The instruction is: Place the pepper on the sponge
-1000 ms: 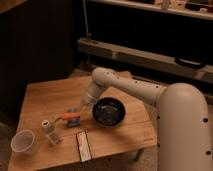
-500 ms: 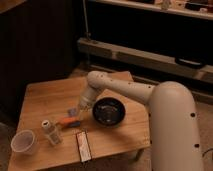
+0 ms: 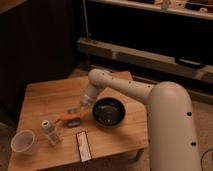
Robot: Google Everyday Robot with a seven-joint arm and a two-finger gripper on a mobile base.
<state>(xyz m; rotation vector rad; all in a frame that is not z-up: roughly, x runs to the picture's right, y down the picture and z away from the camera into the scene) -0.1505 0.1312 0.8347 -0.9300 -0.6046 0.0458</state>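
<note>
The small orange-red pepper lies across the grey-blue sponge, left of the black bowl. The sponge shows above and below it. My gripper hangs just above the pepper and sponge, at the end of the white arm that reaches in from the right. The pepper hides the middle of the sponge.
A black bowl sits right beside the sponge. A clear plastic cup and a small upright bottle stand at the front left. A long dark-and-white bar lies near the front edge. Dark shelving stands behind the table.
The arm has swung a little left and lower, bringing the gripper down over the pepper and sponge. The pepper and the sponge have stayed almost where they were.
</note>
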